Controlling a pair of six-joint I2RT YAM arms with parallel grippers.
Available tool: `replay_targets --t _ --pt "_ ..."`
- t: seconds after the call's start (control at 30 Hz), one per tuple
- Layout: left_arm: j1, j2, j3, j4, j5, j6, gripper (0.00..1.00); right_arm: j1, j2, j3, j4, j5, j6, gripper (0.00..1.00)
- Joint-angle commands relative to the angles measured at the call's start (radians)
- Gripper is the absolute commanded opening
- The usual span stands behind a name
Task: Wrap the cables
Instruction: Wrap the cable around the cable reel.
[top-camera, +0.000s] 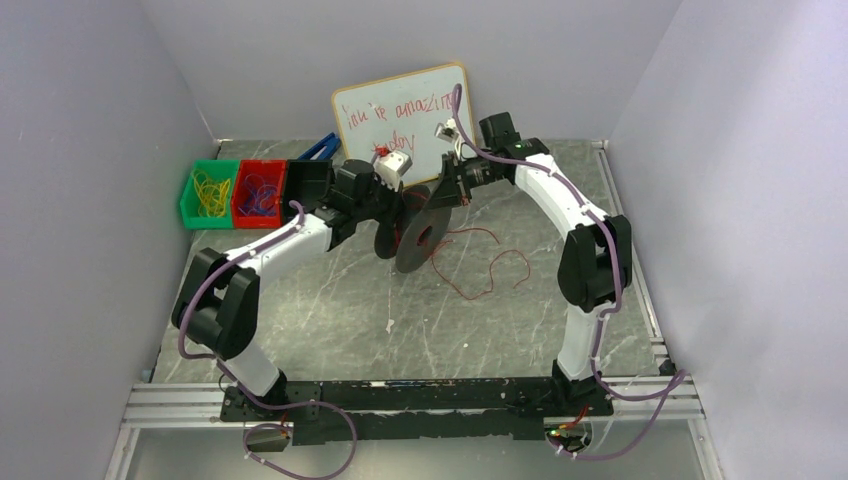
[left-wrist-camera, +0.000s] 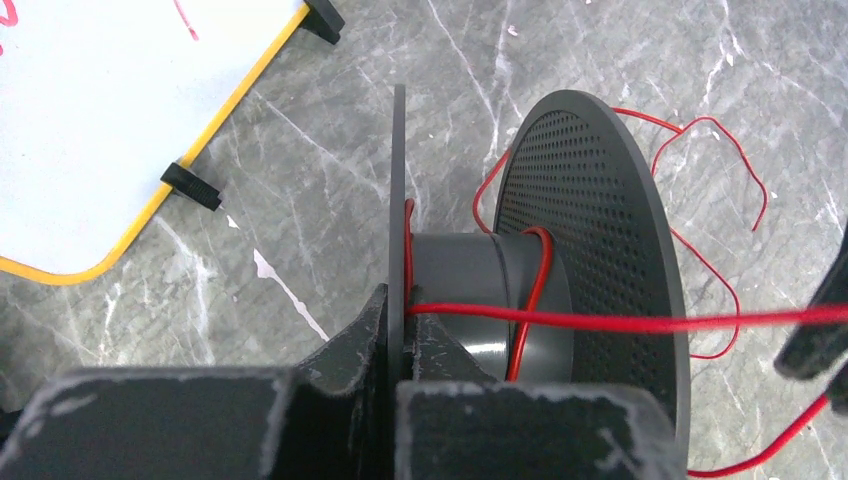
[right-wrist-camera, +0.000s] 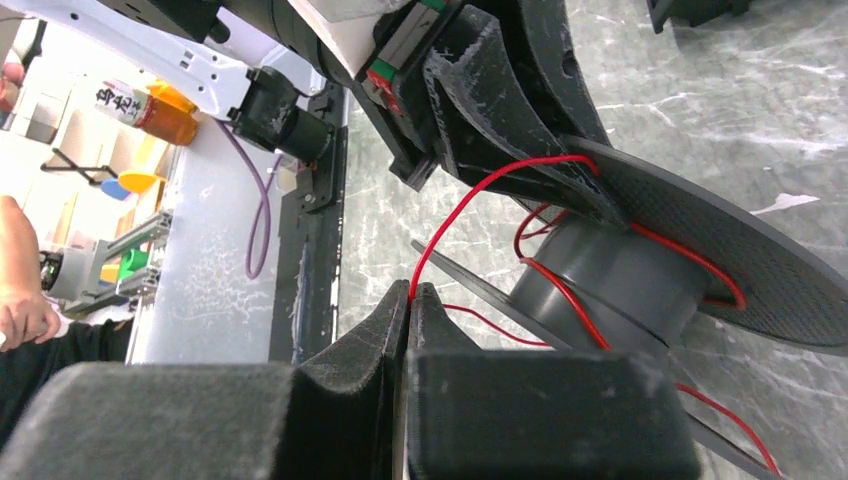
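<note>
Left hand (left-wrist-camera: 396, 312): clamped on rim of black spool (left-wrist-camera: 600, 220). Right hand (right-wrist-camera: 411, 300): pinching red cable (left-wrist-camera: 600, 321); few turns on hub, remainder loose on counter (top-camera: 330, 310). Handling advice: hold line taut, lay turns evenly between discs.

whiteboard (top-camera: 400, 115) writing: partly hidden | red wire (left-wrist-camera: 600, 321): partly hidden

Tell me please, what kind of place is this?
Most likely a robotics lab test cell. A left arm and a right arm are bolted to an aluminium frame at the edge of a table boxed in by plain walls, with a handwritten whiteboard and small sorting bins at its far side.
</note>
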Motion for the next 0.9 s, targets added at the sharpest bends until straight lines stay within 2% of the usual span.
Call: replay_targets --t 0.0,0.13,0.27,0.37,0.53,0.7,0.87 --pt "-0.007 -0.02 -0.012 -0.026 0.003 0.003 0.03 -0.043 -0.005 0.021 -0.009 -0.014 -0.034 0.0" --pt "-0.005 -0.054 -0.002 -0.061 0.059 0.052 0.03 -0.09 -0.002 0.075 -0.066 0.084 -0.066 0.0" --pt "-0.002 -0.106 -0.004 -0.104 0.134 0.146 0.03 -0.124 0.017 0.15 -0.182 0.246 -0.175 0.0" --pt "0.018 -0.137 0.004 -0.131 0.197 0.159 0.03 -0.14 0.012 0.137 -0.201 0.34 -0.223 0.0" --pt "0.09 -0.159 0.047 -0.142 0.236 0.076 0.03 -0.144 -0.027 0.045 -0.148 0.432 -0.259 0.0" --pt "0.183 -0.172 0.131 -0.16 0.268 -0.075 0.03 -0.149 -0.055 -0.047 -0.11 0.408 -0.257 0.0" --pt "0.237 -0.175 0.216 -0.2 0.307 -0.162 0.03 -0.149 -0.068 -0.107 -0.056 0.38 -0.235 0.0"
